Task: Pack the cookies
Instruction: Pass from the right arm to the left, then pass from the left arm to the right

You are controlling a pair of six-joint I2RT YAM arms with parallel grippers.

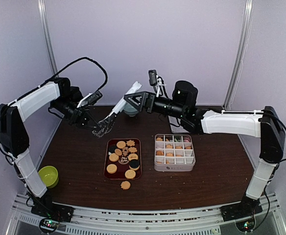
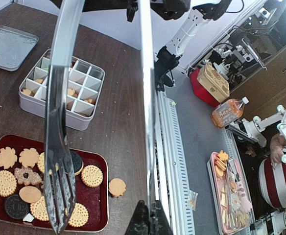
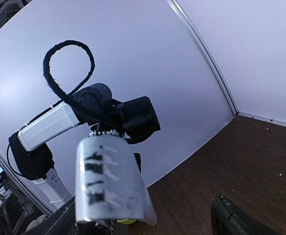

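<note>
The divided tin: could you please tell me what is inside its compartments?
Orange cookies sit in many cells of the tin; a few look empty, and one corner cell holds something darker. In the left wrist view, the tongs cover a strip of cells, hiding their contents.

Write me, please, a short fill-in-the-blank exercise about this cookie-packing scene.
1. The left gripper holds a pair of metal ____.
2. Exactly ____ cookie lies on the table outside the red tray.
3. In the top view, the divided tin stands to the ____ of the tray.
4. The small cup near the left arm's base is ____.
Missing words: tongs; one; right; green.
</note>
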